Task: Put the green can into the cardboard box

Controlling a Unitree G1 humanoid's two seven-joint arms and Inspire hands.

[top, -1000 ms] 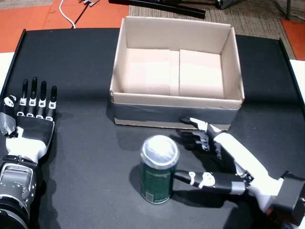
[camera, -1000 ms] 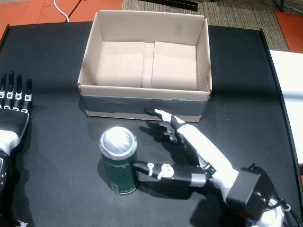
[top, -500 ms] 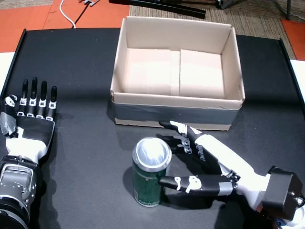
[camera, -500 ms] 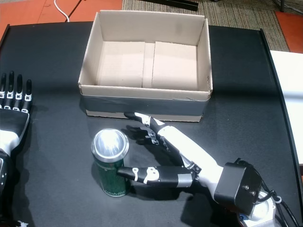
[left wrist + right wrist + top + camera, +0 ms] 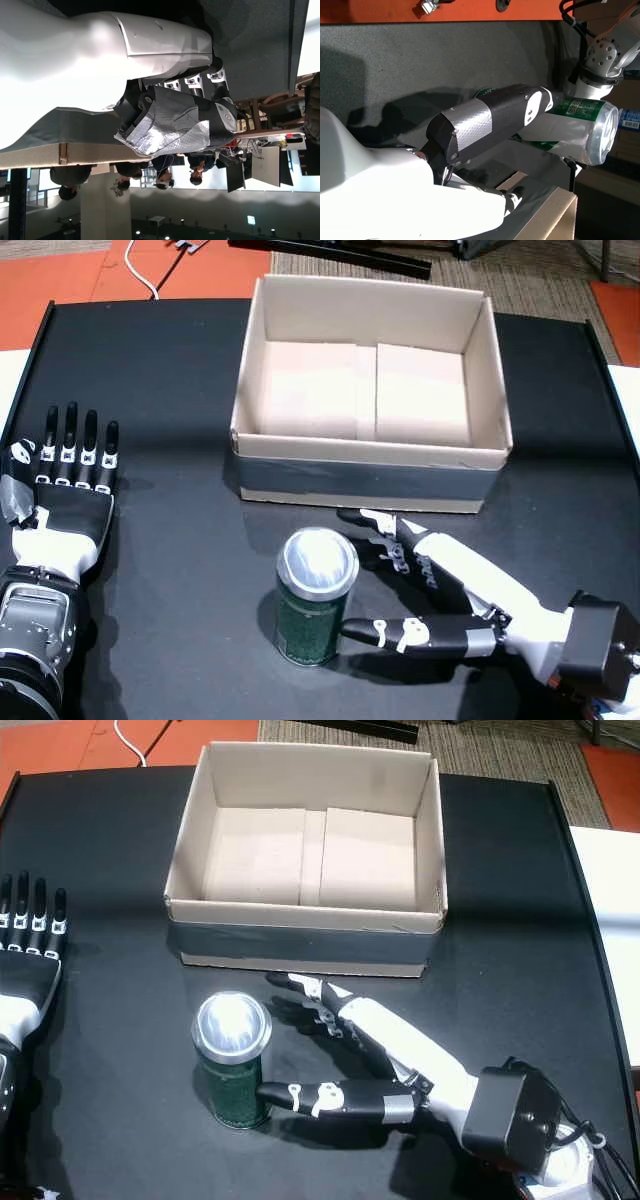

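The green can (image 5: 314, 602) (image 5: 231, 1066) stands upright on the black table, in front of the cardboard box (image 5: 370, 452) (image 5: 300, 914), which holds nothing. My right hand (image 5: 445, 585) (image 5: 385, 1055) lies open just right of the can. Its thumb (image 5: 400, 632) touches the can's lower right side, and its fingers (image 5: 385, 538) are spread beside the can's top, toward the box. In the right wrist view the thumb (image 5: 492, 120) crosses in front of the can (image 5: 577, 131). My left hand (image 5: 65, 485) (image 5: 28, 960) rests flat and open at the table's left edge.
The table has a raised rim (image 5: 30, 350) on the left. Orange floor and a white cable (image 5: 140, 270) lie beyond the far edge. In the left wrist view, people (image 5: 165, 175) stand in the room behind my left hand (image 5: 175, 115).
My right hand has slid left toward the can and the can has shifted a little to the left with it. The left hand has not moved.
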